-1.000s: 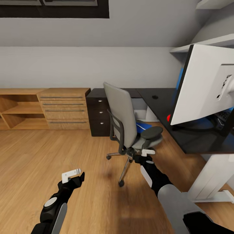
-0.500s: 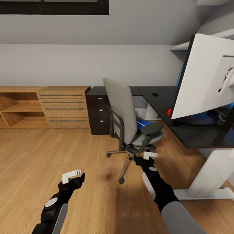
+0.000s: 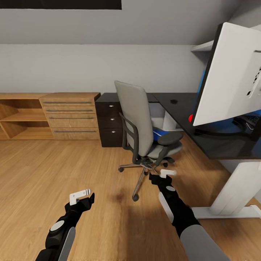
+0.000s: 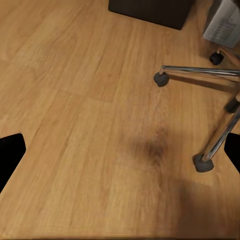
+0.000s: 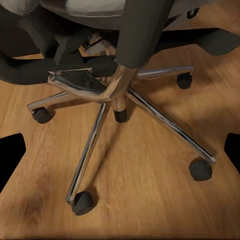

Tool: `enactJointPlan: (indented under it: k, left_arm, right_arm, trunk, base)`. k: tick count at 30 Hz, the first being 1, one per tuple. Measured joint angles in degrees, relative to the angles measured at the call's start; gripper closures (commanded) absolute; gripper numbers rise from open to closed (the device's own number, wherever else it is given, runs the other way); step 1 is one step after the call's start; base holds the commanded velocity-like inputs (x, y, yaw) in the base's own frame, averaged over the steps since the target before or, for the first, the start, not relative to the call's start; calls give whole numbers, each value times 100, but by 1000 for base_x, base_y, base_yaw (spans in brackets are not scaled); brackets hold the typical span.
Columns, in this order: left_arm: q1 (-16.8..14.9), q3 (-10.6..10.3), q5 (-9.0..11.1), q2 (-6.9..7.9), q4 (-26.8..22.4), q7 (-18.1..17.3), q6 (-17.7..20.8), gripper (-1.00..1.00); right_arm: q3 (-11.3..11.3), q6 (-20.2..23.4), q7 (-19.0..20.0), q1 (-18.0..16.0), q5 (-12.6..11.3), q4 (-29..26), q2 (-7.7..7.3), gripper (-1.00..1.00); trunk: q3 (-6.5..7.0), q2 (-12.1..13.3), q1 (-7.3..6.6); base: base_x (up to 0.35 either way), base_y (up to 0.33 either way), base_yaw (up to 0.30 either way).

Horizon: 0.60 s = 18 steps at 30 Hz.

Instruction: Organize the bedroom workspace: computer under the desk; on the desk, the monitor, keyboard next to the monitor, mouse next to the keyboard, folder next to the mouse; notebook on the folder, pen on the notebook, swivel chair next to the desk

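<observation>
- Warm wooden plank flooring (image 3: 54, 170) lies nearest, bare under both arms, with a soft shadow near the chair's closest castor.
- Left pincer (image 3: 81, 195) hangs over that floor, jaws spread, nothing in it; right pincer (image 3: 165, 175) sits just short of the chair's base, released too, its wrist view looking straight at the chrome star.
- Grey padded swivel chair with black armrests and chrome 5-star base (image 3: 139, 130) stands beside the black-topped L-shaped tabletop (image 3: 203, 141), back turned to the robot.
- Flat bright blue folder (image 3: 156, 133) lies on the chair seat, so moving it is, I judge, the step not yet done; notebook and pen stacking would follow.
- Wide monitor with light grey back (image 3: 232, 76) already stands on the tabletop; a dark keyboard (image 3: 250, 122) seems to lie behind it, partly hidden.
- Small light grey box-shaped computer (image 4: 223, 22) sits on the floor past the castors.
- Light wooden dresser (image 3: 69, 116) and grey wall close the room.
</observation>
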Motion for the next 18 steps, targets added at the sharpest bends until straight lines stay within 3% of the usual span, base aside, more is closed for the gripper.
enactJointPlan:
  k: [7,18]
  left_arm:
    - [0,0,0,7,0,0,0,-100]
    - [-1,0,3,19,0,0,3,-100]
  right_arm:
    - [-3,0,0,0,4,0,0,-100]
    - [-16,-52,1,0,10,9,-50,-100]
  trunk:
    - [-155,-9,18]
    - [-156,-10,18]
  base:
    - [0,0,0]
    - [0,0,0]
